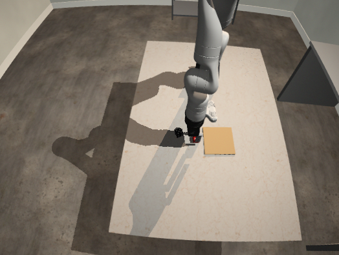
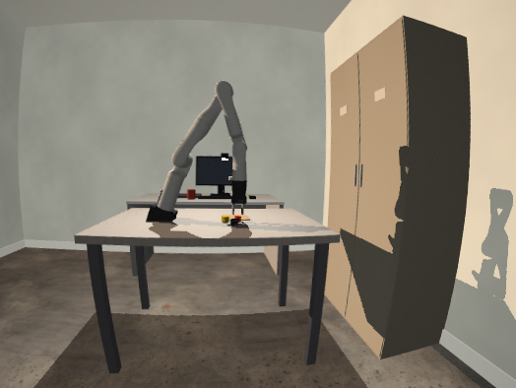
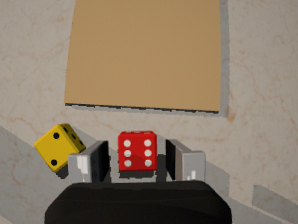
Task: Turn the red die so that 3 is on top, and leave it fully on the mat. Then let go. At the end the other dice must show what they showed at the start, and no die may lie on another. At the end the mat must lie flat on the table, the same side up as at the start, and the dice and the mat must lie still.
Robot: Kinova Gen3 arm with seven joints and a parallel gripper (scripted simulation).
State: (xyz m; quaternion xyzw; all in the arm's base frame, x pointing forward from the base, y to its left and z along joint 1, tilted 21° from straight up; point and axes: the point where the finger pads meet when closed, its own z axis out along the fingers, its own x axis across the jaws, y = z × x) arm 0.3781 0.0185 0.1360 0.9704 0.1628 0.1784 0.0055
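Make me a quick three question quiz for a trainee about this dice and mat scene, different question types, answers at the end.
1. True or false: the red die already lies on the tan mat.
2. Multiple choice: the gripper is A) shut on the red die, B) open with its jaws on either side of the red die, C) shut on nothing.
3. Fill in: the wrist view shows the red die with ___ pips on its upward face.

Key
1. False. It sits on the table, just off the mat's near edge.
2. B.
3. Six. The yellow die lies beside it, outside the jaws.
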